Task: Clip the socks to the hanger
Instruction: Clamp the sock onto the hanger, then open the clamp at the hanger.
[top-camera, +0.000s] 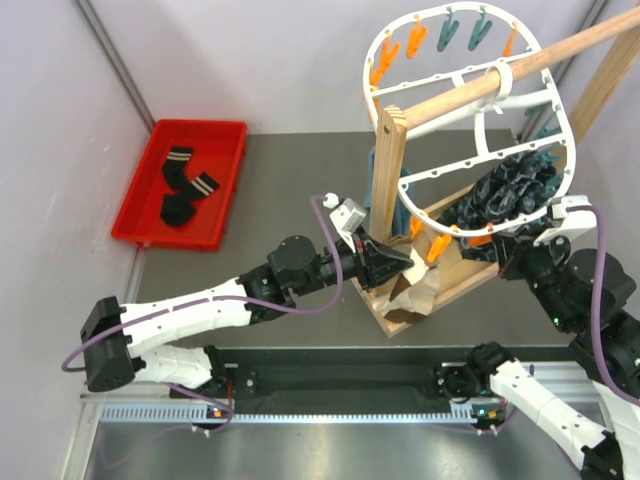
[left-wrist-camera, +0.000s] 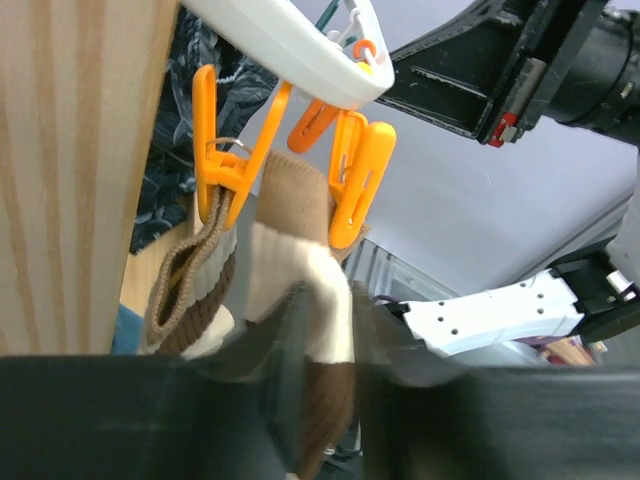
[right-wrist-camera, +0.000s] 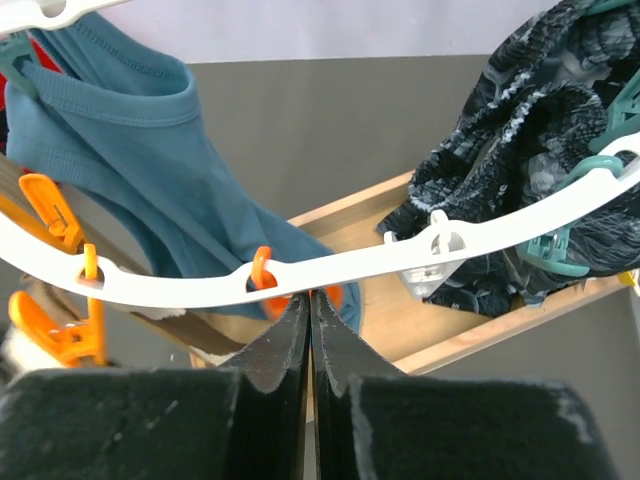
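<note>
Your red tray (top-camera: 218, 160), upper left, holds two black socks (top-camera: 180, 205). A banded sock (left-wrist-camera: 300, 280) hangs pegged to the hanger (right-wrist-camera: 350, 268), centre frame. Your right gripper (right-wrist-camera: 310, 300) is pressed together, empty; whether the left gripper (top-camera: 405, 260) grips anything, you cannot tell.

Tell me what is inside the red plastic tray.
Two black socks with white-striped cuffs lie overlapping inside the red plastic tray. The floor beneath them is covered, so anything underneath cannot be seen.

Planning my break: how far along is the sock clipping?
Done: a banded brown-and-cream sock hangs from an orange peg on the hanger. In hand: the left pincer sits at that sock; the right pincer is shut at the hanger rim. Left: two black socks lie in the red tray.
</note>
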